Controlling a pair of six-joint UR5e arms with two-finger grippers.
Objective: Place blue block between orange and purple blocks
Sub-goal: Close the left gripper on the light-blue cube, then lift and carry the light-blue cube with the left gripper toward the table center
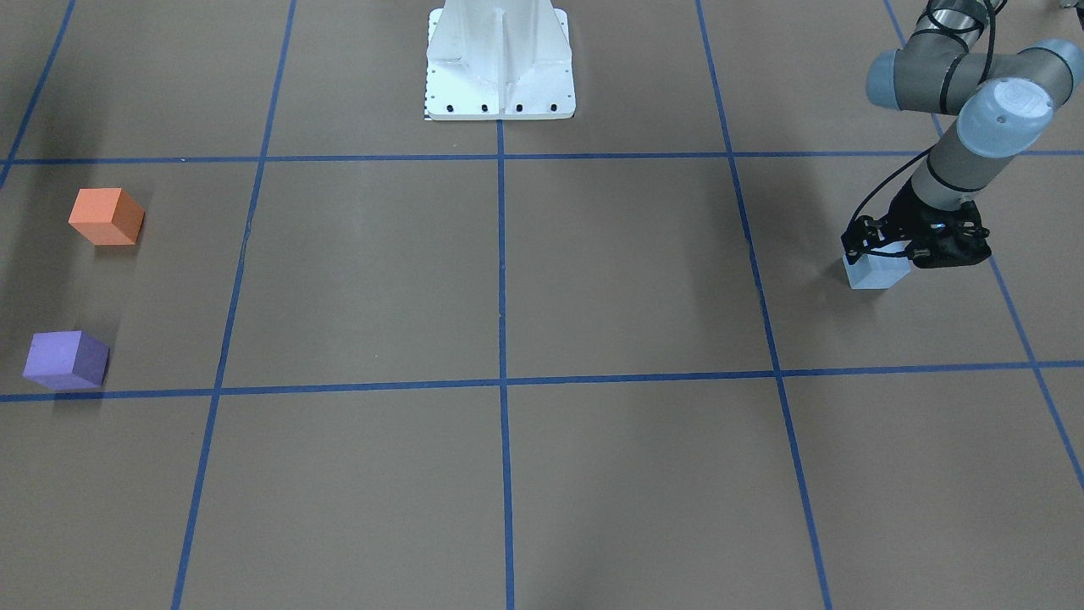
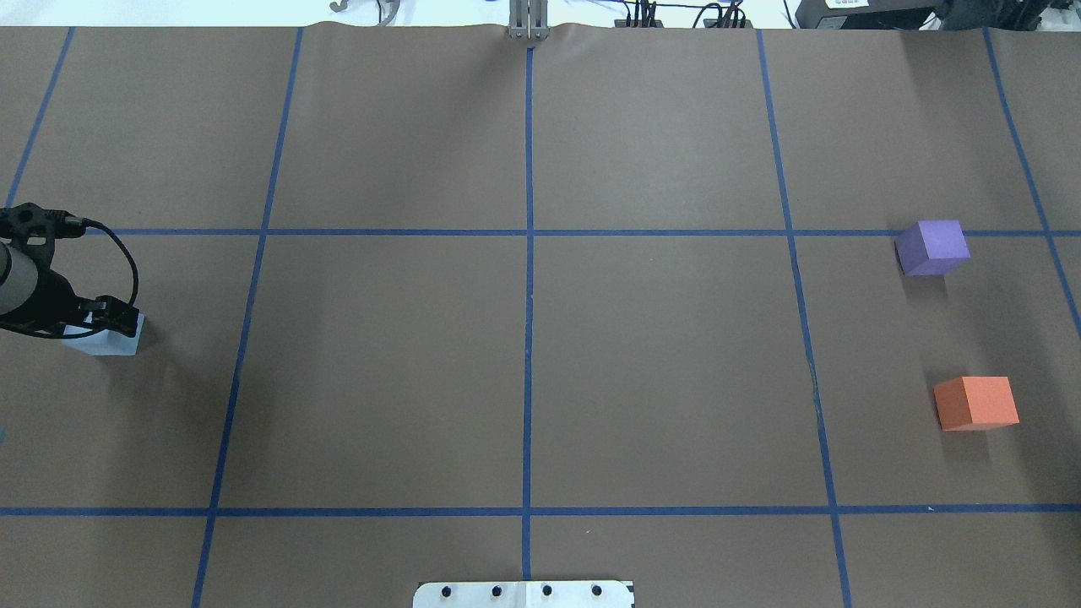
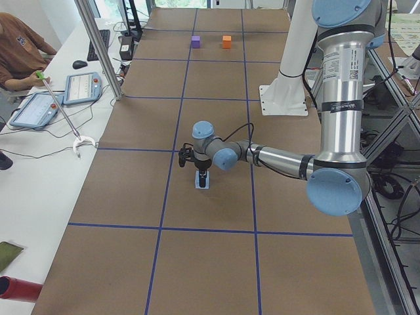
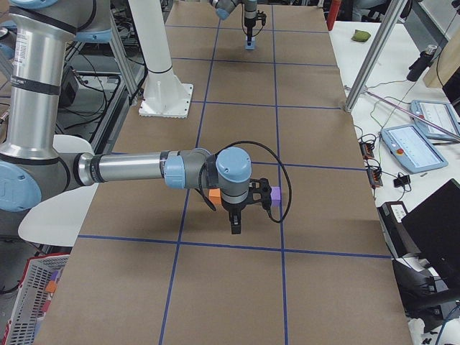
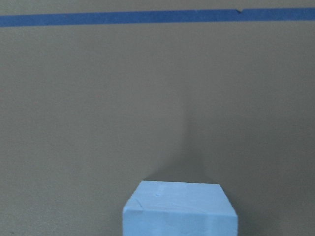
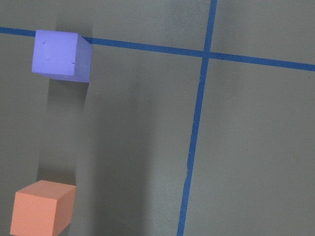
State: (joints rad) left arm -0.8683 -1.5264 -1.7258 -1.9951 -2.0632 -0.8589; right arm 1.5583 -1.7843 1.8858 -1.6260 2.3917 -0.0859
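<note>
The light blue block (image 1: 876, 274) rests on the brown table at my far left and fills the bottom of the left wrist view (image 5: 179, 209). My left gripper (image 1: 899, 251) points down right over it (image 2: 95, 325), covering its top edge. I cannot tell whether its fingers are open or grip the block. The orange block (image 1: 106, 216) and the purple block (image 1: 66, 360) stand apart at my far right, with a gap between them. My right gripper (image 4: 234, 221) hangs above them. I cannot tell whether it is open or closed. The right wrist view shows the purple block (image 6: 60, 55) and the orange block (image 6: 42, 209).
The white robot base (image 1: 500, 59) stands at the table's near-robot edge. Blue tape lines (image 2: 529, 253) divide the brown table into squares. A side desk with tablets (image 3: 82, 88) and a seated person (image 3: 20, 52) runs along the far side.
</note>
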